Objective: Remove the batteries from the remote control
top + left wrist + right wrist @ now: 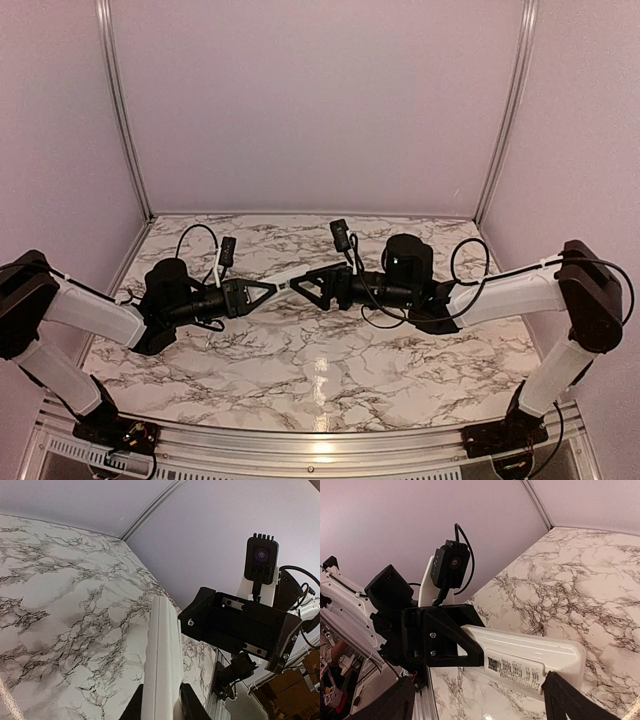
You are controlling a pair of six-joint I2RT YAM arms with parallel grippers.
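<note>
White remote control [285, 279] aloft in level left claw [274, 288], right claw [294, 284] opposite.

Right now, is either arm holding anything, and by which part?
The left gripper clamps the white remote control by one end. The right gripper has its fingers spread open at the other end, apparently not closed on it.

Overall light: bright, even and soft, faintly pink off the walls [320, 100].
Source: overhead, judging by the reflections.
Glare: a white patch on the glossy table [325, 372], another on the front rail [320, 447], and thin streaks along the remote control [520, 652].
Shadows: faint and soft-edged under the arms [95, 315].
Distortion: the top view bows the corner posts [120, 110].
Focus: the marble is sharp, while the dark fingers [575, 702] at the right wrist view's bottom corners are blurred.
</note>
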